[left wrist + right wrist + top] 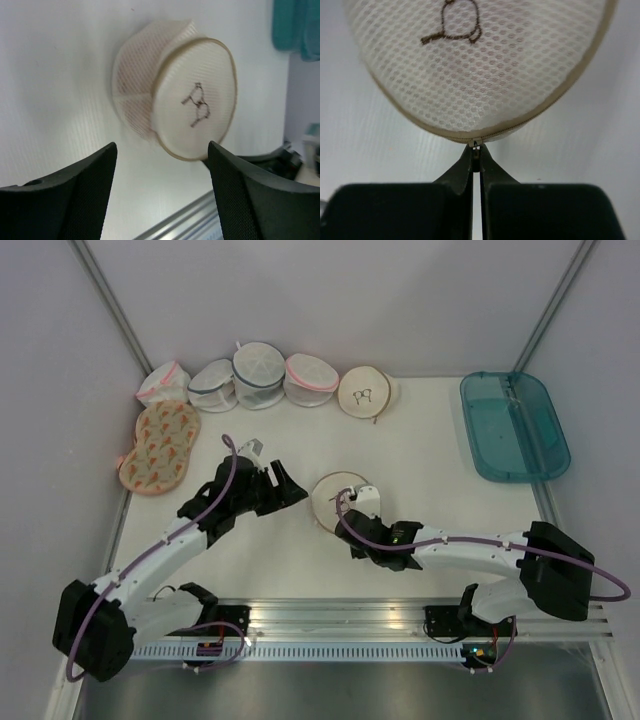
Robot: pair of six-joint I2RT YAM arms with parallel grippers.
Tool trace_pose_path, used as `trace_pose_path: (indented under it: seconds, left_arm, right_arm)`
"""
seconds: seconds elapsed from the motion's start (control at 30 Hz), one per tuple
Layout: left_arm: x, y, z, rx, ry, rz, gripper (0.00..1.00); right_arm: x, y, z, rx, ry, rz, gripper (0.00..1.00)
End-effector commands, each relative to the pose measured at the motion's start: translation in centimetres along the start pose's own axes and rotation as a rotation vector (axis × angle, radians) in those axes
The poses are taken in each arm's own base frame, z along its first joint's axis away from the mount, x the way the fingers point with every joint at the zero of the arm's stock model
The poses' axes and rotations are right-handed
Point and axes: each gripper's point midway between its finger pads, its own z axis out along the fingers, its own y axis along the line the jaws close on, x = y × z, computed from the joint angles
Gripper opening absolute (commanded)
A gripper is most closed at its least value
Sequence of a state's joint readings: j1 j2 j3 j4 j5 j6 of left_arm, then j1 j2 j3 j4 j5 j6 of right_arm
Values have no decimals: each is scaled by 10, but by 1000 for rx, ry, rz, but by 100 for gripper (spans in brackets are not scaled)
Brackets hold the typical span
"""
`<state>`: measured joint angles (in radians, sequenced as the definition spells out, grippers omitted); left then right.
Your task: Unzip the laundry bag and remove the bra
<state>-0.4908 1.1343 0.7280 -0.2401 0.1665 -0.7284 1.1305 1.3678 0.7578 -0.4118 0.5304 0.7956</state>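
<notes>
The laundry bag (330,496) is a round cream dome with a black bra outline and a tan zip rim, standing on the table's middle. My right gripper (357,504) is at its near-right rim. In the right wrist view the bag (480,65) fills the top, and my right gripper (476,154) is shut on the small zip pull (477,146) at the rim. My left gripper (292,489) is open, just left of the bag and apart from it. The bag shows tilted on its side ahead of the left gripper (162,195) in the left wrist view (195,100). The bra is hidden.
A second cream bag with a bra outline (365,392) stands at the back beside several white mesh bags (258,375). A flat orange-patterned bag (160,445) lies at the left. A teal tray (515,425) sits at the back right. A metal rail (400,615) runs along the near edge.
</notes>
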Motion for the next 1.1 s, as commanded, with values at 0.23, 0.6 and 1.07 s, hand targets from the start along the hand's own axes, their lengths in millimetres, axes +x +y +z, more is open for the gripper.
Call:
trace_pose_path:
  seconds: [0.23, 0.6, 1.07]
  left_arm:
    - [52, -21, -16, 155, 100, -303, 84]
    - [59, -33, 18, 225, 159, -363, 79]
    - [47, -19, 37, 113, 102, -256, 2]
  right_arm:
    - [-6, 135, -29, -673, 61, 86, 1]
    - [-10, 143, -25, -679, 60, 68, 0]
    - [0, 115, -23, -542, 102, -16, 0]
